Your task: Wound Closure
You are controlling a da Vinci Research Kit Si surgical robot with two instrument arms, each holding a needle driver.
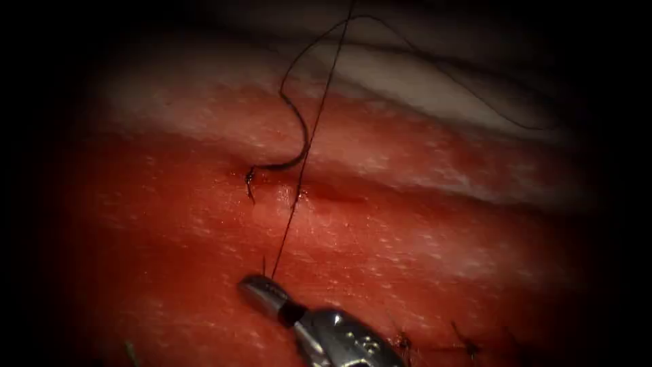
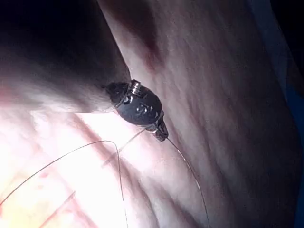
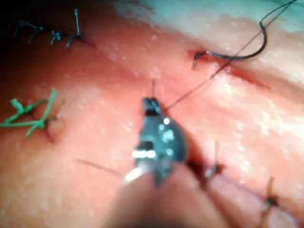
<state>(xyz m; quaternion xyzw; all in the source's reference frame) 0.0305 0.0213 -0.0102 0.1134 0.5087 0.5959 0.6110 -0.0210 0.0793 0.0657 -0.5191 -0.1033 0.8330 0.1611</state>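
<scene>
Your right tool (image 1: 261, 285) is clamped on the thread (image 1: 299, 190) at the tissue's (image 1: 441, 258) near edge. Your left tool (image 2: 160, 132) also grips thread. No legible markings; needle position indeterminate.

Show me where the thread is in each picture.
Endoscope: the thread runs taut from the right tool, shut on it, up across the cut, crossing the curved needle, which no tool holds.
Right wrist: the thread leaves the right tool towards the needle.
Left wrist: the thread passes through the left tool.
Shared landmark: the right tool's jaws.
</scene>
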